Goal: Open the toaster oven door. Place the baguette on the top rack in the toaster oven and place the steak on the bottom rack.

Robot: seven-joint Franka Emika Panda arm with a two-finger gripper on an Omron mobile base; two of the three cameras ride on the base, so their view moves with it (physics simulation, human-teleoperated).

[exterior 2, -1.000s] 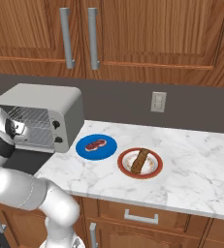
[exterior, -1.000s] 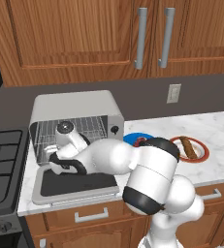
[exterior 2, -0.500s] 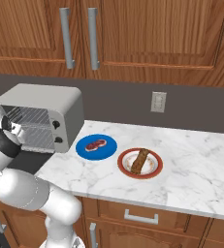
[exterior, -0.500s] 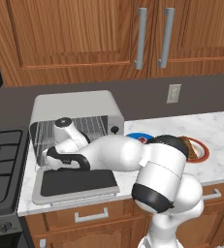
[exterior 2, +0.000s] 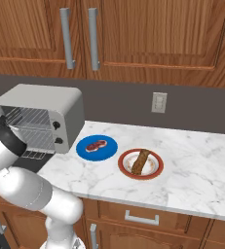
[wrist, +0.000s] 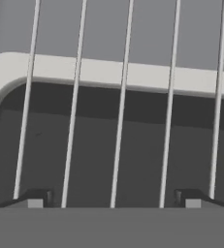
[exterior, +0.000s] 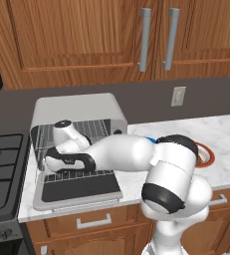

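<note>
The light grey toaster oven (exterior: 79, 107) (exterior 2: 43, 104) stands at the counter's left end. Its door (exterior: 86, 186) lies folded down flat, dark glass up. Inside show the top rack (exterior: 89, 127) (exterior 2: 31, 116) and the bottom rack (exterior: 81, 173) (exterior 2: 36, 139). My gripper (exterior: 49, 163) (wrist: 113, 199) hangs low at the oven mouth, open and holding nothing; through the rack's wires (wrist: 120, 97) it looks down on the door's frame. The steak (exterior 2: 95, 145) lies on a blue plate (exterior 2: 106, 151). The baguette (exterior 2: 140, 161) lies on a red-rimmed plate (exterior 2: 155, 170).
A black gas stove (exterior: 2, 159) adjoins the oven on the left. Wooden wall cabinets (exterior 2: 133, 29) hang above, and a wall outlet (exterior 2: 158, 102) sits behind the plates. The marble counter (exterior 2: 201, 170) runs on to the right.
The arm's elbow has swung to the right and the hand has moved slightly up and to the left at the oven mouth. The door stays down and the jaws stay open.
</note>
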